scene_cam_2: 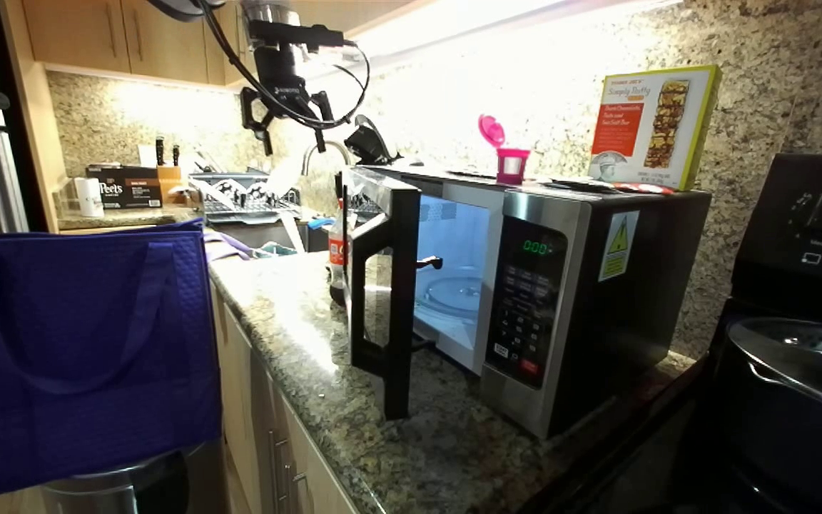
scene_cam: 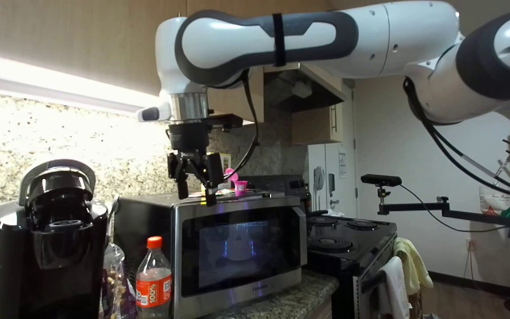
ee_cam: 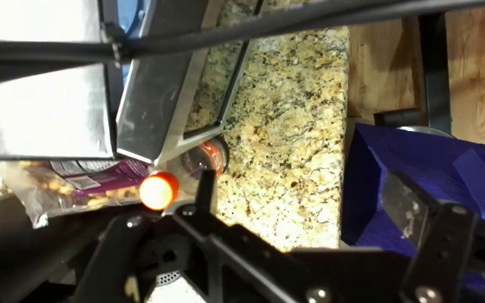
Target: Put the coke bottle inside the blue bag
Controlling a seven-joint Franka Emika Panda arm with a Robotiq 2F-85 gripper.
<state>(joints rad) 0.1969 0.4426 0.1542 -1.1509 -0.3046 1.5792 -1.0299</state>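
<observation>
Hovers with gripper jaws spread, probably to straddle the coke bottle, upright beside the microwave (with the blue bag mouth-up beside the counter, presumably for dropping in).

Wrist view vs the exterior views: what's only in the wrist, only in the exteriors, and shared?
Only the wrist view: the white printed panels on the nut bag, lettering unreadable, and the blue bag seen from above.

Only the exterior views: the pink cup, snack bar box, stove and, in an exterior view, the green clock display.

Shared: the coke bottle, microwave and fingers, spread and empty, in both exterior views; the nut bag and blue bag, each in an exterior view.
</observation>
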